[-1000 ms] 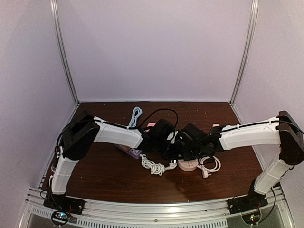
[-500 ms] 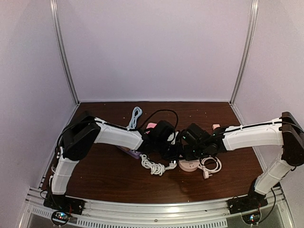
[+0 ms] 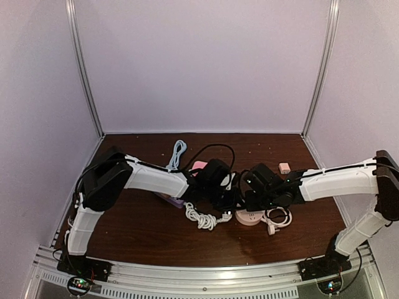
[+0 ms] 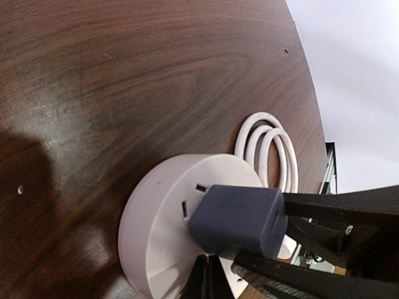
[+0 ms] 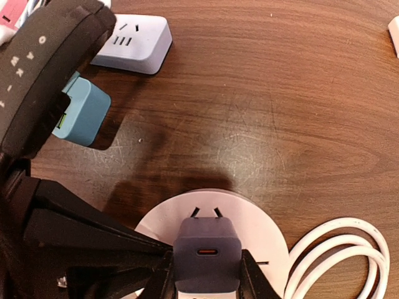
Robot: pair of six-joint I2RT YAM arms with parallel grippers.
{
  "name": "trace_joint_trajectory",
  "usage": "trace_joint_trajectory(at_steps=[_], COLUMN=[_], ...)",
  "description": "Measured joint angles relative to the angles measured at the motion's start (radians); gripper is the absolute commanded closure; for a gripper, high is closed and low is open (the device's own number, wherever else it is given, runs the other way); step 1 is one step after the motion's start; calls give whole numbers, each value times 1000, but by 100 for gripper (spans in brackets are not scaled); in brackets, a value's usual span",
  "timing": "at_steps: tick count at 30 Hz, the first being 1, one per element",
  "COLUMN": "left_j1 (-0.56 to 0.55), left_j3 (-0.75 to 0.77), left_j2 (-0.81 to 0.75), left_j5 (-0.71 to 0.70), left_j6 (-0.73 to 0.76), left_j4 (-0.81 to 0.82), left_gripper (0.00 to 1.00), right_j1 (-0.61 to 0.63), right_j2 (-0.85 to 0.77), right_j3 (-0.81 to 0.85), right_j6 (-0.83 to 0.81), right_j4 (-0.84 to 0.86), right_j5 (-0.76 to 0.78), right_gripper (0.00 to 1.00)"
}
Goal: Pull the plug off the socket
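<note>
A dark blue-grey cube plug (image 5: pixel 207 254) sits at the face of a round white socket (image 5: pixel 262 224) on the brown table. My right gripper (image 5: pixel 207 281) is shut on the plug, one finger on each side. In the left wrist view the plug (image 4: pixel 240 218) tilts against the socket (image 4: pixel 153 237), and its prongs are hidden. My left gripper (image 4: pixel 207 279) is shut, with its tip resting on the socket's face beside the plug. In the top view both grippers meet over the socket (image 3: pixel 248 217), and the plug is hidden there.
A coiled white cable (image 5: pixel 343 255) lies right of the socket. A lavender power strip (image 5: pixel 134 40) and a light blue adapter (image 5: pixel 84 112) lie to the far left. A white cord bundle (image 3: pixel 199 217), a pale blue cable (image 3: pixel 177 151) and a small pink block (image 3: pixel 284 167) also lie on the table.
My right arm has drawn back to the right, and its wrist has shifted right and slightly nearer. The left arm has stayed almost still over the socket.
</note>
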Motion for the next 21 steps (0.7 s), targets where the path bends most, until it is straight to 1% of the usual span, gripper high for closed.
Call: trace_joint_trajectory(at_steps=[4,7,14,21], left_j1=[-8,-9,-15,-15], left_j3=[2,2,2,2], left_j2=[5,5,4,5], left_j5=[-6,-5,-2,-4], left_j6=[-2,-2,-6,-10], left_j4=[10,10,9,11], left_gripper=[100,100,100,100], right_j1=[-16,-9,30,13], right_j2=[-31,-31,-2,-7], right_j3=[-28,-24,32,24], right_j6=[-6,-12,-29,-32], right_j4=[14,4,-93,-81], right_j5=[-40,-31,33,10], right_gripper=[100,100,100,100])
